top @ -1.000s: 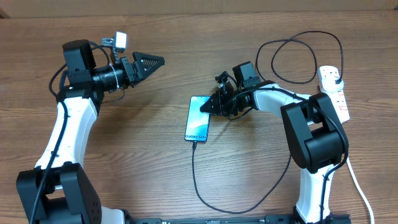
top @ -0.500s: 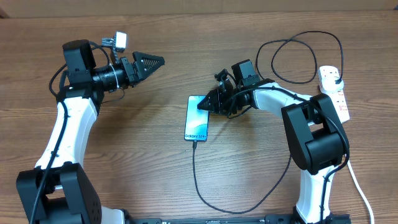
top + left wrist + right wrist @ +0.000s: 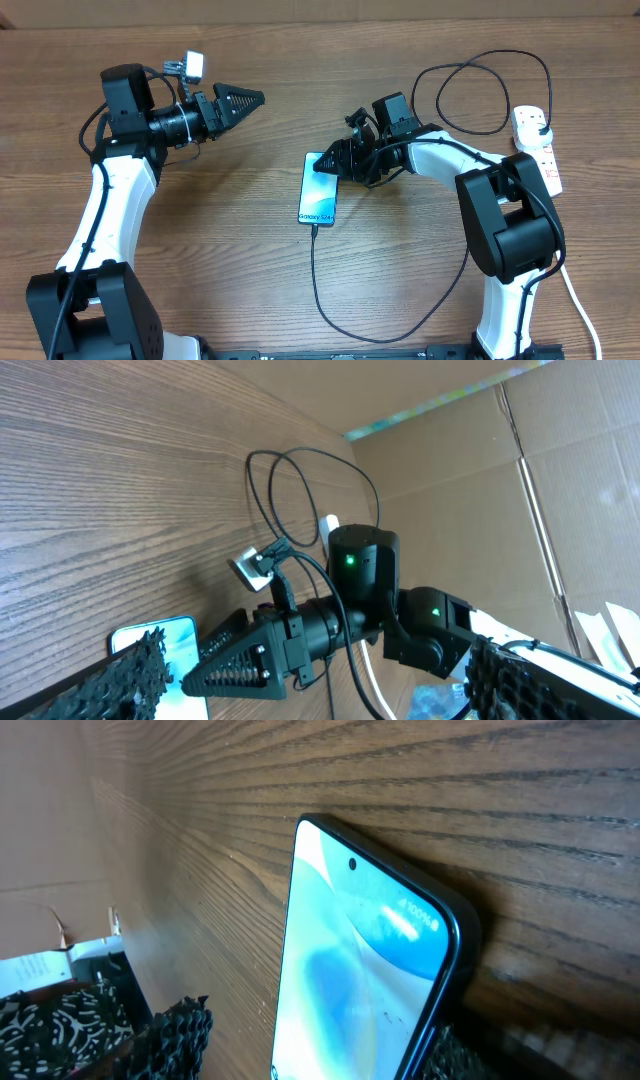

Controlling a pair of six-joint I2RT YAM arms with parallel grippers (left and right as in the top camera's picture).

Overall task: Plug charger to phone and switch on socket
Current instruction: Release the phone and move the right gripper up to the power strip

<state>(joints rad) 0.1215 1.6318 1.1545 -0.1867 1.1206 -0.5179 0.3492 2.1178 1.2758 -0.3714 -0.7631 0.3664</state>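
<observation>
The phone (image 3: 318,192) lies flat on the wooden table, screen lit blue-teal. The charger (image 3: 330,318), a thin black cable, meets the phone's near end, curves along the front and loops (image 3: 480,92) toward the white socket (image 3: 541,150) at the right edge. My right gripper (image 3: 322,166) is open over the phone's far end. In the right wrist view the phone (image 3: 360,960) sits between the fingers (image 3: 175,1030), with a gap on the left side. My left gripper (image 3: 246,98) hangs open and empty at the back left, well away from the phone.
A thick white cord (image 3: 577,292) runs from the socket toward the front right. Cardboard (image 3: 560,480) stands beyond the table's far edge. The left wrist view shows the right arm (image 3: 360,610) and the phone (image 3: 185,635).
The right gripper's jaws have spread wider around the phone's far end. The phone, cable and left arm stay put.
</observation>
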